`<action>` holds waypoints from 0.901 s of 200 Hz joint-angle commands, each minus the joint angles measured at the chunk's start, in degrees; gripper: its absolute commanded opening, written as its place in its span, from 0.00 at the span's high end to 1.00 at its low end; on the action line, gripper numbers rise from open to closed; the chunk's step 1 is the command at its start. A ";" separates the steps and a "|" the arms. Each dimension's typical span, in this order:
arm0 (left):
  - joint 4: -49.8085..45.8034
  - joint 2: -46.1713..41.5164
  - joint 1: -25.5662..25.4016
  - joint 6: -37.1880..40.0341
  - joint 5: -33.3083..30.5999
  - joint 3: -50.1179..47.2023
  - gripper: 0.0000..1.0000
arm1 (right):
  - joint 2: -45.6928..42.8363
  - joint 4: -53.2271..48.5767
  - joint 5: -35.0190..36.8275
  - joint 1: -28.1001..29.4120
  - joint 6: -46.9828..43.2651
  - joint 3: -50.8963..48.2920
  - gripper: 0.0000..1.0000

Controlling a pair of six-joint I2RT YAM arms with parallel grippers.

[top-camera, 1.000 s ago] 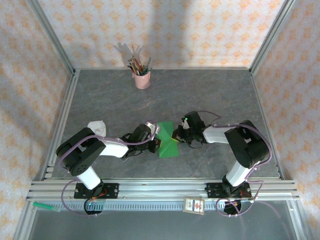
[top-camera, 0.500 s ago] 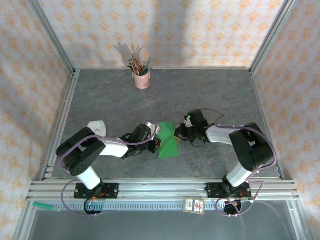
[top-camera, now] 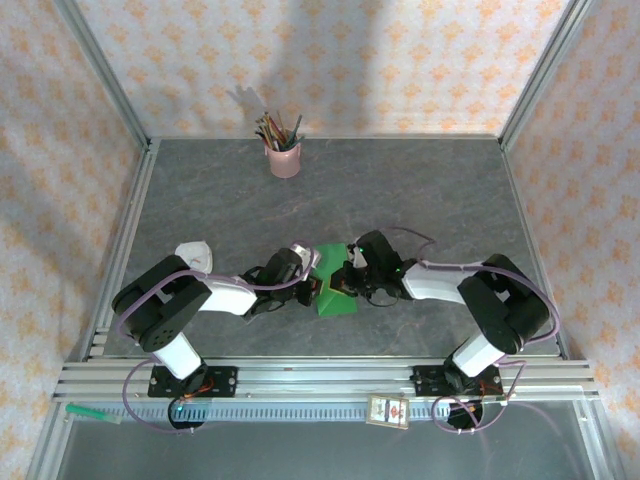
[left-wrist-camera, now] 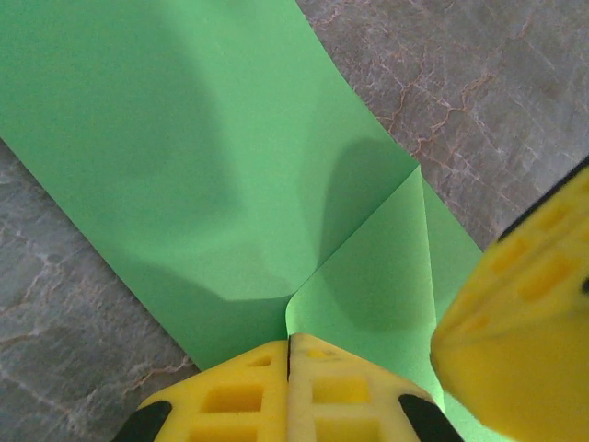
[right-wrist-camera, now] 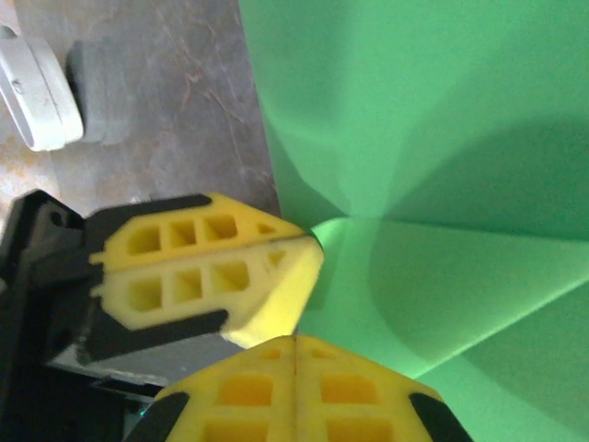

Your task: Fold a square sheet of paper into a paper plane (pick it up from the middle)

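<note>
The grey marbled tabletop (top-camera: 420, 190) carries the bright green, creased square sheet of paper (top-camera: 336, 300) toward 6 o'clock of its centre. The left gripper (left-wrist-camera: 289, 345), yellow fingers pressed together, pinches the sheet's 9 o'clock edge where the creases meet. The right gripper (right-wrist-camera: 294, 343), jaws likewise closed, hovers over the sheet from 3 o'clock; I cannot tell whether it grips any paper. A pink pencil cup (top-camera: 284, 160) stands at 12 o'clock.

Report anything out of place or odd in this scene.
Nothing spilled or damaged. The square sheet of paper is buckled, not flat, where the left gripper pinches its edge. A small white object lies beside the left arm.
</note>
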 commanded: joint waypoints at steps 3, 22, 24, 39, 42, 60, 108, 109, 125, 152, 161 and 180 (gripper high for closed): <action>-6.71 2.03 -0.26 0.79 -1.60 -0.03 1.00 | -0.28 2.89 0.18 0.50 1.66 -0.51 0.99; -6.79 1.97 -0.27 0.79 -1.60 0.00 1.00 | 0.77 3.77 -0.44 0.84 1.93 -0.64 0.99; -6.79 1.97 -0.25 0.79 -1.60 0.00 1.00 | 0.84 3.78 -0.44 0.85 1.93 -0.65 0.99; -6.71 1.82 -0.26 0.70 -1.56 -0.09 1.00 | 1.31 3.64 -0.28 0.94 1.60 -0.69 0.99; -6.71 1.85 -0.25 0.70 -1.57 -0.09 1.00 | 1.38 3.61 -0.19 0.94 1.46 -0.73 0.99; -6.62 1.72 -0.32 0.63 -1.59 -0.01 1.00 | 2.34 3.42 -0.27 0.89 1.09 -0.56 0.99; -6.19 1.72 -0.27 0.01 -1.34 0.25 1.00 | 3.53 4.41 -0.19 0.94 0.89 -1.60 0.99; -6.14 1.70 -0.30 0.01 -1.34 0.26 1.00 | 3.56 4.40 -0.18 0.94 0.88 -1.61 0.99; -5.80 1.52 -0.30 -0.38 -1.24 0.25 1.00 | 4.48 4.44 -0.09 0.94 0.59 -1.58 0.99; -5.14 0.72 -0.33 -1.44 -0.53 0.47 0.91 | 5.81 4.63 0.26 0.90 0.10 -1.41 0.99; -5.00 0.25 -0.33 -1.79 -0.33 0.65 0.88 | 6.13 4.66 0.51 0.90 -0.05 -1.43 0.99; -4.78 -0.70 -0.36 -2.51 -0.11 1.12 0.81 | 6.82 4.66 0.79 0.85 -0.16 -1.42 0.99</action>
